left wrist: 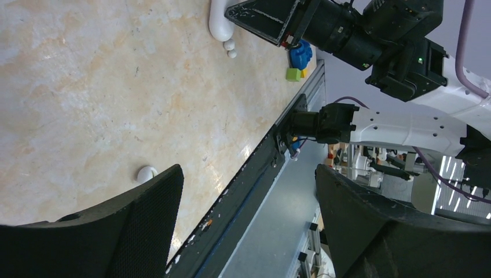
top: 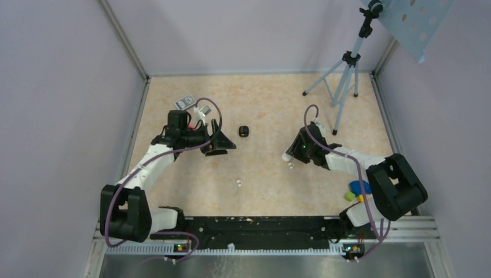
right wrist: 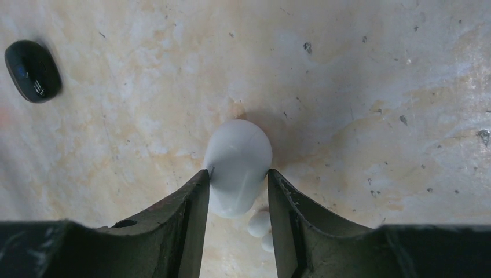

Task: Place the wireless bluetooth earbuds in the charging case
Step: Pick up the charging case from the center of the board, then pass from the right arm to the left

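The charging case (right wrist: 237, 162) is a smooth white pill shape lying on the beige table, also seen in the top view (top: 287, 155) and the left wrist view (left wrist: 219, 23). My right gripper (right wrist: 238, 174) stands low over it, and both fingers are part open around it. One earbud (right wrist: 259, 225) lies on the table just in front of the case, between the fingers, showing as two little white lobes (left wrist: 230, 46). A second earbud (top: 238, 183) lies alone nearer the front edge (left wrist: 146, 173). My left gripper (top: 224, 140) hovers open and empty at the left (left wrist: 249, 174).
A small black oval item (top: 244, 131) lies mid-table, also in the right wrist view (right wrist: 33, 70). A grey patterned card-like box (top: 185, 102) sits at the back left. A tripod (top: 341, 81) stands back right. Coloured blocks (top: 356, 190) lie by the right arm's base.
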Controlling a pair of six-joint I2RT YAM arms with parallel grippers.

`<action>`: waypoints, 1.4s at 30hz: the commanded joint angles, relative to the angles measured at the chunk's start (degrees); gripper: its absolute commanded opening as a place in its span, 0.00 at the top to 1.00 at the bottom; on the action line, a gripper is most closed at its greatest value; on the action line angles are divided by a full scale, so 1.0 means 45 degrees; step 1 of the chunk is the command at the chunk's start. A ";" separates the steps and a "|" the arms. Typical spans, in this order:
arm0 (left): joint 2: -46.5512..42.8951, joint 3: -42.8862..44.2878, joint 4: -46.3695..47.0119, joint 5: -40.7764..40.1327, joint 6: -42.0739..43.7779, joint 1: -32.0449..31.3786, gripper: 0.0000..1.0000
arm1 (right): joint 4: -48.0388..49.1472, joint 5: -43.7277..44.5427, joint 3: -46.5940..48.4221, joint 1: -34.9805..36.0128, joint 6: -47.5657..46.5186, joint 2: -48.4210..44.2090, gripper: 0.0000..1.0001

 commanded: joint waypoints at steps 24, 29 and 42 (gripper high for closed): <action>-0.0666 0.0577 0.0558 0.1705 -0.0091 -0.0226 0.12 | 0.6667 -0.5286 -0.1395 -0.0130 -0.1046 -0.1364 1.00; -0.1060 0.0497 0.2431 0.3183 -0.1226 -0.0381 0.09 | 1.2025 -0.9453 -0.2163 -0.0139 0.0115 -0.1823 1.00; -0.1423 0.0402 0.6175 0.3513 -0.3485 -0.1118 0.06 | 2.0256 -1.2002 -0.1117 0.0515 0.4924 0.0368 1.00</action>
